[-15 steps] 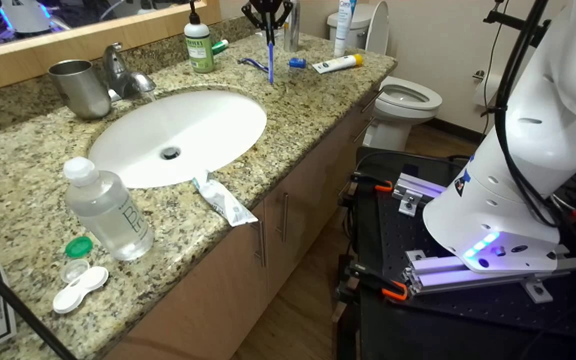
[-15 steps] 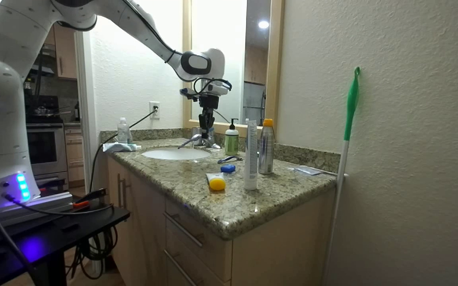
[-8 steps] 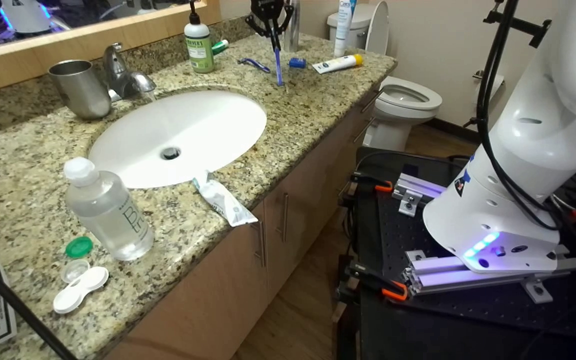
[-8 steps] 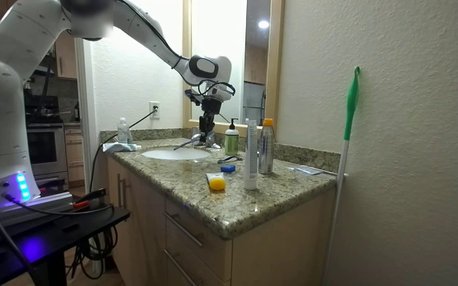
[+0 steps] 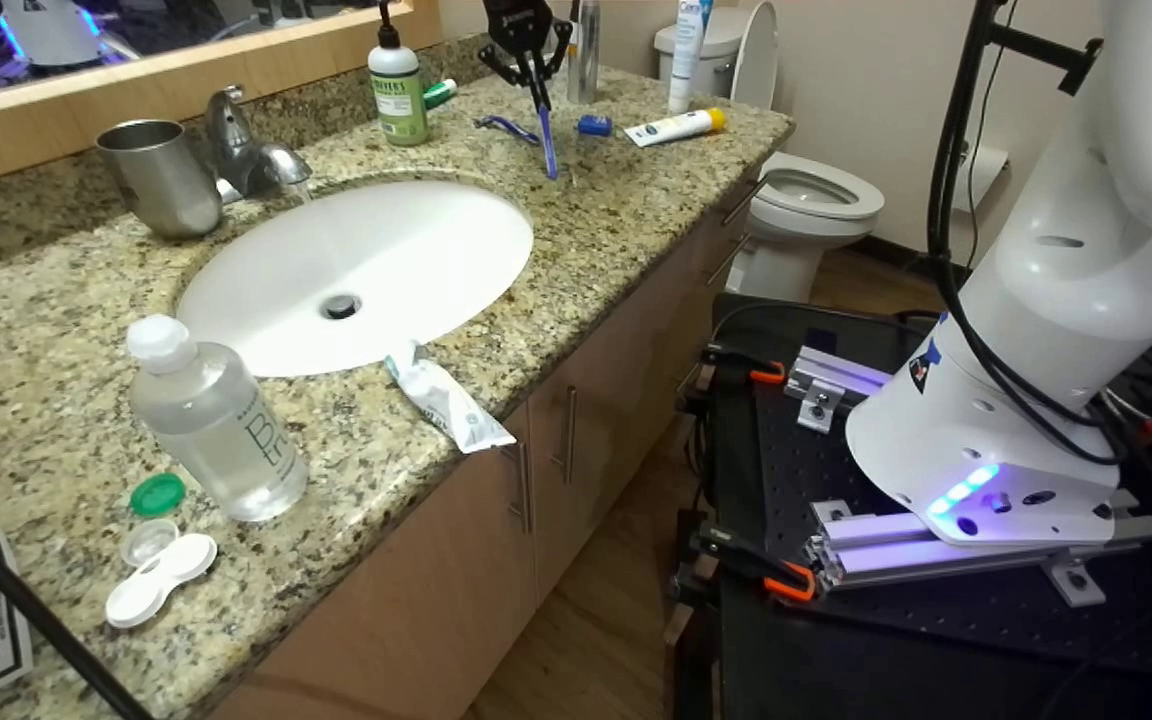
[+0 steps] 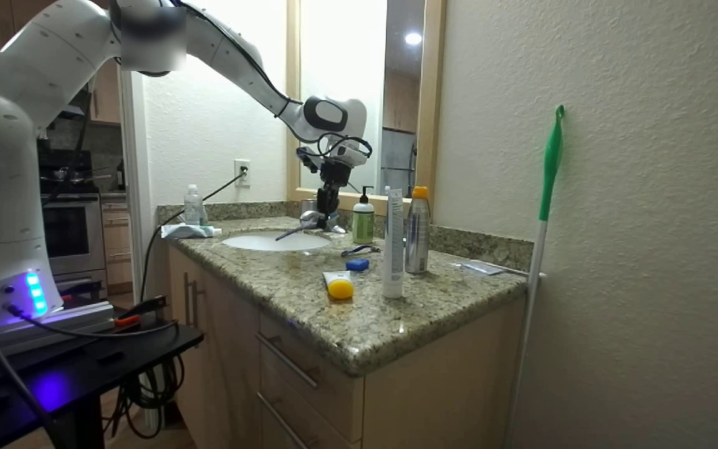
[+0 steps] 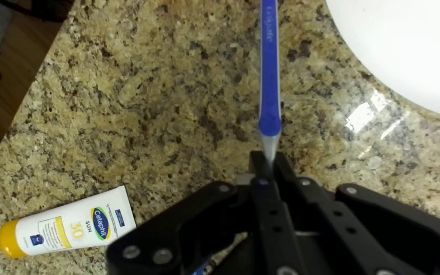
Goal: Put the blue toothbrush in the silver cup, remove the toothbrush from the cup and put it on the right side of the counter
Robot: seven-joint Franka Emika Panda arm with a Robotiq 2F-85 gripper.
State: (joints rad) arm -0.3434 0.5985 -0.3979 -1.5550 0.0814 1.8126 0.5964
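Bathroom, a speckled granite tabletop [image 5: 356, 430] with a white sink [image 5: 436, 245] set in it, a wood-framed mirror [image 6: 371, 62] behind, a toilet [image 5: 821, 205] past the far end. I have the jaws pressed in on the blue brush [image 7: 269, 76], pinching its narrow clear stretch between the tips; the wrist view shows me the blue handle running out from them over the stone, between sink and front edge. In both exterior views the handle slants down from the jaws, though I cannot tell from here whether its free end touches the tabletop. The cup [image 5: 161, 180] stands upright beside the tap [image 5: 251, 165], well apart from the brush.

On the brush's side of the sink I can pick out the soap [image 5: 398, 95], a razor [image 5: 510, 128], a little blue box [image 5: 594, 125], the sunscreen [image 7: 71, 225] lying down, and an upright tube [image 6: 394, 249] near a spray can [image 6: 418, 237]. At the opposite end I see a clear bottle [image 5: 226, 430] standing, a crumpled tube [image 5: 448, 400] near the front edge, and a white lens case [image 5: 161, 578] near a green lid [image 5: 157, 494].
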